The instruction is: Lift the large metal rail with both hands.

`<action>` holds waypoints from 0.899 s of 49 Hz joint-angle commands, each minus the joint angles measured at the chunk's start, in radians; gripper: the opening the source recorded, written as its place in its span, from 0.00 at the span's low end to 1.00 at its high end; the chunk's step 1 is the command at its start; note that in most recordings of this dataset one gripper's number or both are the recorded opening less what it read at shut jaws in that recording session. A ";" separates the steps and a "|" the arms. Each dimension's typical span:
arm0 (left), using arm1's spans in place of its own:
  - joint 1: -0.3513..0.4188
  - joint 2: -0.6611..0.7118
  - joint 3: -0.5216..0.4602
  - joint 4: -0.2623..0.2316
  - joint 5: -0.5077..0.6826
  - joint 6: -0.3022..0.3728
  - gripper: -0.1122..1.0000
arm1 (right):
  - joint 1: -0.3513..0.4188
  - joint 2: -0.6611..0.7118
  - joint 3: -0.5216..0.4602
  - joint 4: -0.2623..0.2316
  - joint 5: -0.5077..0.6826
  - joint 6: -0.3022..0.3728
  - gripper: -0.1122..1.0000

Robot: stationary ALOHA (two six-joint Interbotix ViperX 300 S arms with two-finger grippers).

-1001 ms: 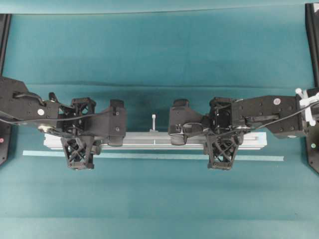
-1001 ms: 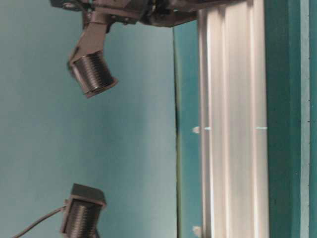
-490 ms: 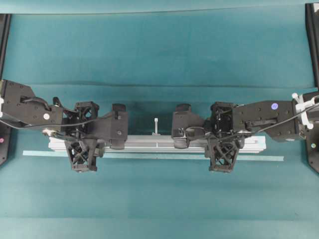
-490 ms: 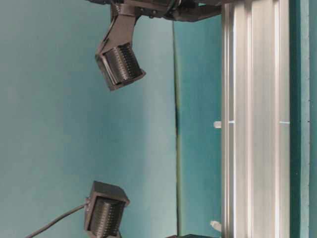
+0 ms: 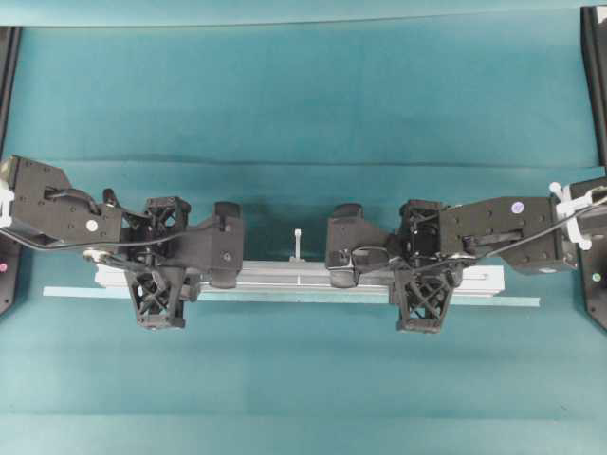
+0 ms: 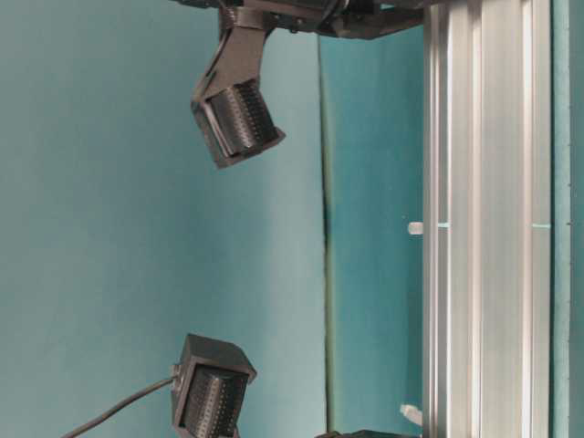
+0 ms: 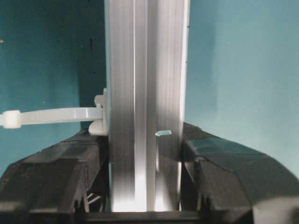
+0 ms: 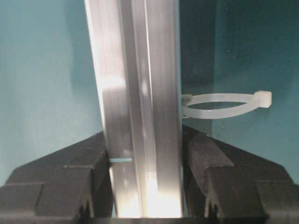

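Note:
The large metal rail (image 5: 285, 275) runs left to right across the teal cloth, silver and grooved. My left gripper (image 5: 158, 271) is shut on it a little left of its middle. My right gripper (image 5: 422, 272) is shut on it a little right of its middle. In the left wrist view the rail (image 7: 145, 84) stands between both black fingers of the left gripper (image 7: 145, 156), and they press its sides. The right wrist view shows the same grip by the right gripper (image 8: 145, 156) on the rail (image 8: 135, 70). White zip-tie tails (image 7: 51, 115) (image 8: 224, 103) stick out sideways. The rail (image 6: 484, 228) casts a shadow on the cloth.
A thin pale tape strip (image 5: 313, 298) lies along the rail's near side, its ends reaching past the rail. Black frame posts (image 5: 8, 76) (image 5: 594, 76) stand at both far corners. Two ribbed black arm parts (image 6: 237, 119) (image 6: 210, 397) hang in the table-level view.
The rail, held by both grippers, has shifted toward the tape strip and looks slightly smaller from above. Both arms moved with it. The grips are unchanged.

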 commanded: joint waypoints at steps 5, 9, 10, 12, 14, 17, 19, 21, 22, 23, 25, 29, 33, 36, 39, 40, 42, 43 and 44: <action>-0.003 -0.009 0.002 0.005 -0.064 0.006 0.42 | 0.005 0.006 -0.003 0.003 -0.014 -0.003 0.46; -0.002 -0.009 0.009 0.005 -0.078 0.005 0.42 | 0.003 0.008 0.005 0.003 -0.017 -0.002 0.46; -0.002 -0.009 0.011 0.003 -0.077 0.003 0.42 | 0.003 0.008 0.006 0.003 -0.018 -0.002 0.46; -0.002 -0.009 0.014 0.005 -0.078 0.003 0.42 | 0.003 0.008 0.009 0.002 -0.023 -0.002 0.46; -0.002 -0.009 0.017 0.005 -0.080 0.003 0.42 | 0.002 0.008 0.014 0.000 -0.029 -0.002 0.46; 0.000 -0.011 0.020 0.005 -0.081 0.003 0.42 | -0.002 0.008 0.018 0.000 -0.038 -0.003 0.46; 0.002 -0.012 0.023 0.005 -0.081 0.003 0.42 | -0.005 0.008 0.023 -0.002 -0.044 -0.003 0.46; 0.006 -0.012 0.028 0.005 -0.081 0.005 0.42 | -0.008 0.008 0.025 -0.002 -0.052 -0.002 0.46; 0.006 -0.012 0.029 0.005 -0.081 0.005 0.42 | -0.009 0.008 0.028 -0.002 -0.054 -0.002 0.46; 0.008 -0.014 0.031 0.005 -0.081 0.005 0.42 | -0.009 0.008 0.028 -0.002 -0.057 -0.002 0.46; 0.009 -0.014 0.031 0.005 -0.081 0.005 0.42 | -0.011 0.006 0.034 -0.002 -0.061 -0.002 0.46; 0.011 -0.015 0.032 0.005 -0.083 0.003 0.42 | -0.012 0.005 0.041 -0.002 -0.066 -0.002 0.46; 0.011 -0.015 0.032 0.005 -0.087 0.003 0.42 | -0.014 0.003 0.041 0.000 -0.071 0.003 0.46; 0.011 -0.015 0.035 0.003 -0.098 0.003 0.42 | -0.014 0.003 0.041 0.003 -0.077 0.005 0.46; 0.011 -0.015 0.041 0.005 -0.109 -0.002 0.42 | -0.014 0.003 0.043 0.003 -0.091 0.005 0.46; 0.011 -0.015 0.041 0.005 -0.112 -0.005 0.42 | -0.014 0.003 0.043 0.003 -0.094 0.005 0.46; 0.011 -0.017 0.041 0.005 -0.115 -0.005 0.42 | -0.014 0.003 0.043 0.003 -0.097 0.005 0.46; 0.012 -0.017 0.043 0.005 -0.115 -0.006 0.42 | -0.014 0.003 0.044 0.003 -0.097 0.005 0.46; 0.012 -0.017 0.044 0.005 -0.115 -0.006 0.42 | -0.014 0.003 0.044 0.002 -0.097 0.005 0.46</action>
